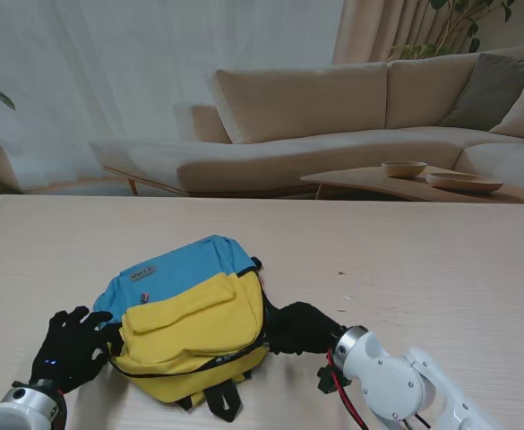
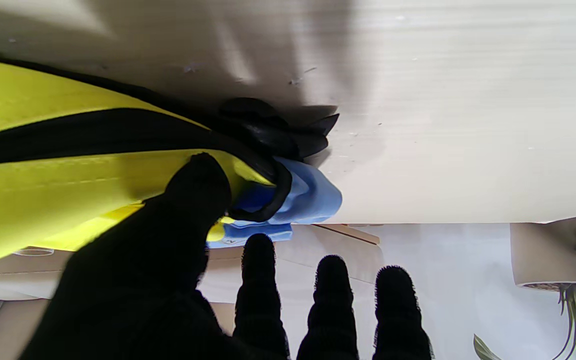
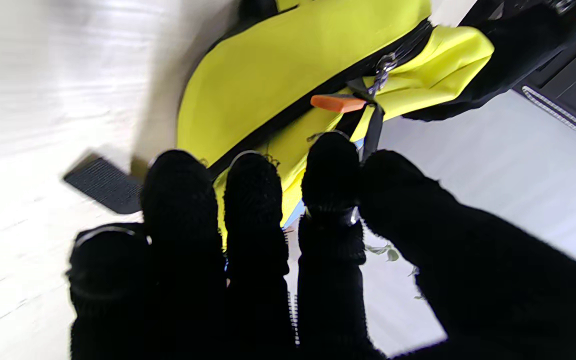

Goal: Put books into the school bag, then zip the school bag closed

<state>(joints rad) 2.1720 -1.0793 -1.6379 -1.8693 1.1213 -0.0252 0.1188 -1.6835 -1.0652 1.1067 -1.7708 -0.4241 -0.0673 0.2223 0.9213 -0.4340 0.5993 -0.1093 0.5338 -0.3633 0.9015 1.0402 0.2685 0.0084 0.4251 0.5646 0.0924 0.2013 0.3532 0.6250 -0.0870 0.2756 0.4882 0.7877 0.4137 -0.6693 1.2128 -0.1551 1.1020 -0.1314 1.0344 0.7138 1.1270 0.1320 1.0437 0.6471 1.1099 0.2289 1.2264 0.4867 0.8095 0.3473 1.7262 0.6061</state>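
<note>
You are at the zipping step. Your left hand [image 1: 69,349] steadies the bag [image 1: 190,322], fingers apart. Whether your right hand [image 1: 302,329] fingers clamp the orange zip tab [image 3: 338,103], I cannot tell; next, pull it along.

Yellow-and-blue school bag [image 1: 190,313] flat on table

Both hands, the left hand [image 1: 69,348] and the right hand [image 1: 302,328], are covered in black knitted gloves. White rounded arm shells are joined by silver wrist rings. Red and black cables [image 1: 340,391] are seen by the right wrist.
</note>
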